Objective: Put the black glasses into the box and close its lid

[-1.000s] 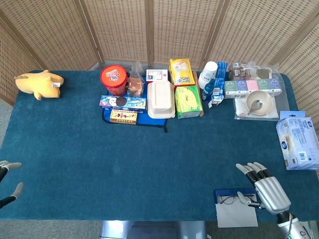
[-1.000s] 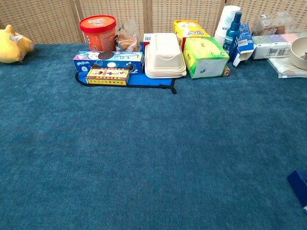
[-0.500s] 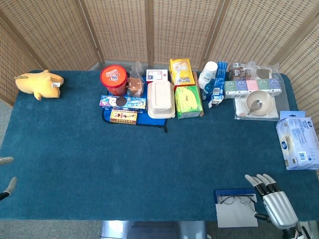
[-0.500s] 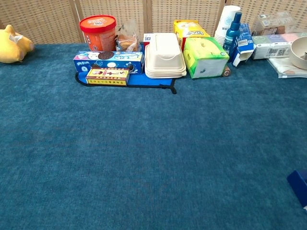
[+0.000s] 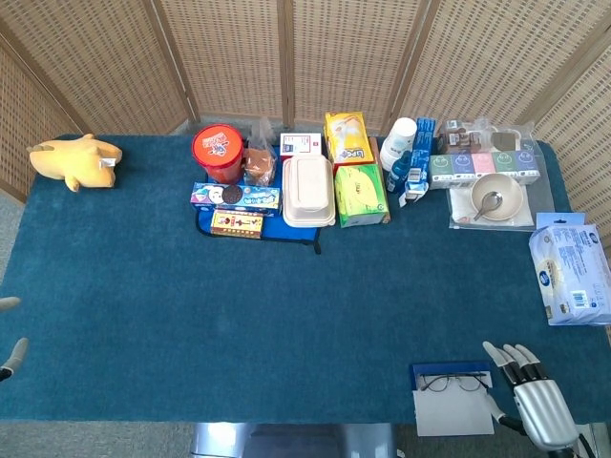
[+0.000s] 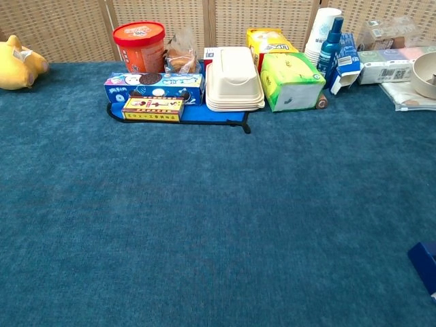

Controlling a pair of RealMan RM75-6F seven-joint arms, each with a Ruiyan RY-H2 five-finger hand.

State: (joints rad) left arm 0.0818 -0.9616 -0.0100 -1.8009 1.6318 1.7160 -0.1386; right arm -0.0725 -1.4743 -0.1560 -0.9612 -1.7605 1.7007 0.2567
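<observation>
I am keeping my metallic right hand (image 5: 540, 403) released, fingers straight, just right of the open box (image 5: 452, 398), thin-wired black glasses (image 5: 452, 383) lying inside it, flat pale lid (image 5: 453, 413) hanging over the blue felt desk (image 5: 239, 324) edge, left hand (image 5: 10, 348) barely showing, grip unclear

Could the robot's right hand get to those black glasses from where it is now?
Probably yes. The right hand sits open just beside the black glasses, which lie exposed on the open box, with nothing between them.
</observation>
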